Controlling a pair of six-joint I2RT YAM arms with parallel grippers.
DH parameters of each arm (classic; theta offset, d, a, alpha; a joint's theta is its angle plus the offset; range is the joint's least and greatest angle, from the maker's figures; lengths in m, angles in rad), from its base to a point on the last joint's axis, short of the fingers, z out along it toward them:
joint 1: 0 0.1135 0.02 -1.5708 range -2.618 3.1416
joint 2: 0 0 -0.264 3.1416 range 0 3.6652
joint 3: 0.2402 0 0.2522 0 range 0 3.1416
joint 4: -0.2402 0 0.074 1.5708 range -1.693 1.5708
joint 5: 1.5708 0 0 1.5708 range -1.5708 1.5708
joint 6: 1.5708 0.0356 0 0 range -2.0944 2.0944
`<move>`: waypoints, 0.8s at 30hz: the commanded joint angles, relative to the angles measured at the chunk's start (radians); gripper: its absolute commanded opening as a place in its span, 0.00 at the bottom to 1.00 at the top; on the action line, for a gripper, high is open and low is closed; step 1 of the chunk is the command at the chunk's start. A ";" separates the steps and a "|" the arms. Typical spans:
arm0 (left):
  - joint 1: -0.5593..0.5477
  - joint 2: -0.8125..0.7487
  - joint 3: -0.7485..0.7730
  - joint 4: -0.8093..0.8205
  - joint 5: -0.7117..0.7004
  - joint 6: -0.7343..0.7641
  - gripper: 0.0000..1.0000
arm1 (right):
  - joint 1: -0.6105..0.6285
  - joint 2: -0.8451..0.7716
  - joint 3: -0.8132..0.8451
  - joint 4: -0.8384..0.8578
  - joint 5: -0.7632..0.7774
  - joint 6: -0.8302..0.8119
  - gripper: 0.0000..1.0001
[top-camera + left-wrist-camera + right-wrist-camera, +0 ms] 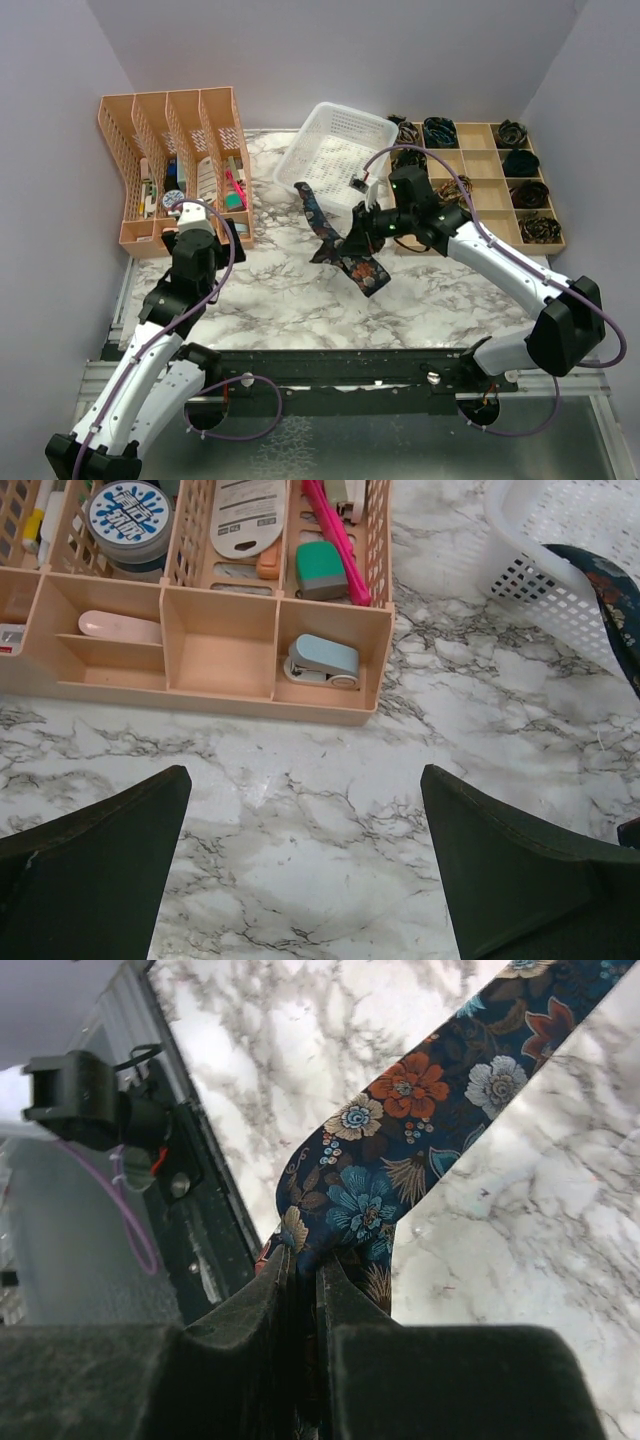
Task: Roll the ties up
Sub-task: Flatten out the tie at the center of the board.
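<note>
- Top view: one tie (312, 212) is held up above the middle of the marble desk (270, 290). Its narrow end points toward the white basket (335, 150) at the back, and its wide flowered end is nearer the front edge.
- Top view: the right pincer (368, 230) sits at the tie's midsection, where the fabric bunches and folds.
- Top view: the left pincer (205, 222) is well apart from the tie, just in front of the peach organiser (170, 160).
- Top view: a wooden tray (480, 185) at back right has dark coils in several cells.
- Left wrist view: the left pincer (305, 775) is spread wide, with only bare desk (320, 850) between its fingers.
- Left wrist view: ahead is the organiser (220, 695), with a pale blue stapler (320, 660) in its right front cell and a round tin (128, 515) behind.
- Left wrist view: the basket (540, 580) and a strip of tie (615, 600) show at the right edge.
- Right wrist view: the right pincer (305, 1265) is closed tight on the tie (400, 1110), with fabric pinched between both fingers.
- Right wrist view: the tie runs from the grip up and to the right over the desk (520, 1240).
</note>
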 commanded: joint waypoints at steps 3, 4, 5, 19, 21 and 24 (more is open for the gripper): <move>0.004 0.010 0.008 -0.006 0.045 -0.006 0.99 | 0.053 0.013 0.007 -0.148 -0.302 -0.111 0.01; 0.004 0.009 0.007 -0.006 0.043 -0.006 0.99 | 0.080 0.025 -0.003 -0.200 -0.311 -0.136 0.01; 0.004 0.008 0.007 -0.006 0.043 -0.006 0.99 | 0.107 0.036 -0.024 -0.240 -0.308 -0.183 0.01; 0.004 0.056 0.006 0.002 0.094 0.003 0.99 | 0.184 0.197 -0.094 -0.298 0.517 0.065 0.01; 0.004 0.065 0.003 0.011 0.141 0.004 0.99 | 0.184 0.208 -0.063 -0.320 0.585 0.070 0.01; 0.004 0.095 0.000 0.030 0.245 -0.024 0.99 | 0.184 0.197 -0.037 -0.351 0.741 0.077 0.00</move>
